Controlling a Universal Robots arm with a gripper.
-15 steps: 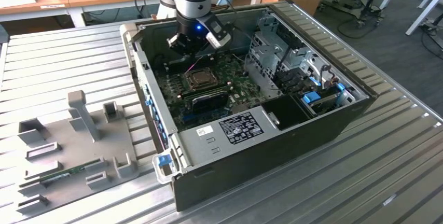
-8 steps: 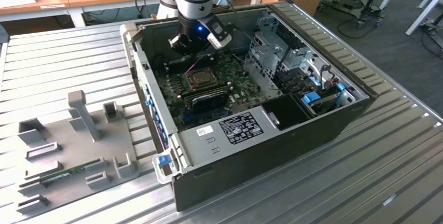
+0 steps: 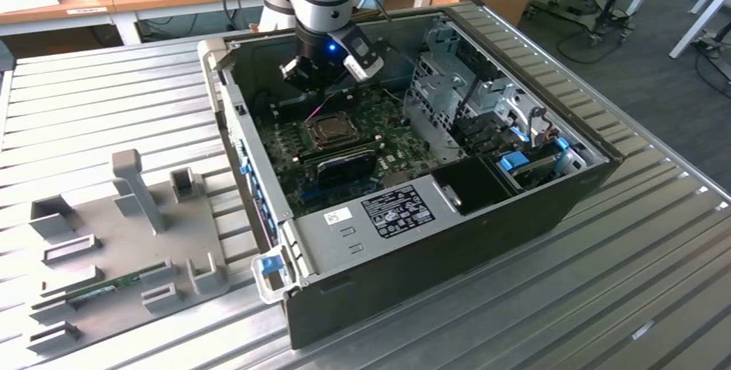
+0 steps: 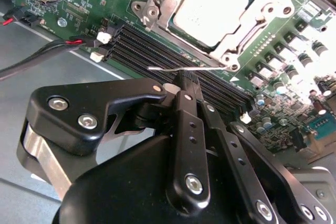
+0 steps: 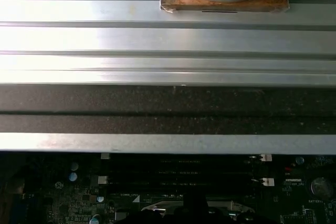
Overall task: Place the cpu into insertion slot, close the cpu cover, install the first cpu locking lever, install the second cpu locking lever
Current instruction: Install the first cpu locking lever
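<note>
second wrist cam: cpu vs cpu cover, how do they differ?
The cpu is a solid, plain, pale plate; the cover is an open frame with a square window. The cpu lies inside that window; the cover rings it. The cover's outline is notched and tabbed; the cpu's edge is plain. Shared: both silvery, lying flat.

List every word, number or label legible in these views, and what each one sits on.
Black-and-white label on the grey case panel: print too small to read.
Small white sticker beside it: too small to read.
White lettering on the circuit board in the first wrist view: blurred, unreadable.
No text is legible.
</note>
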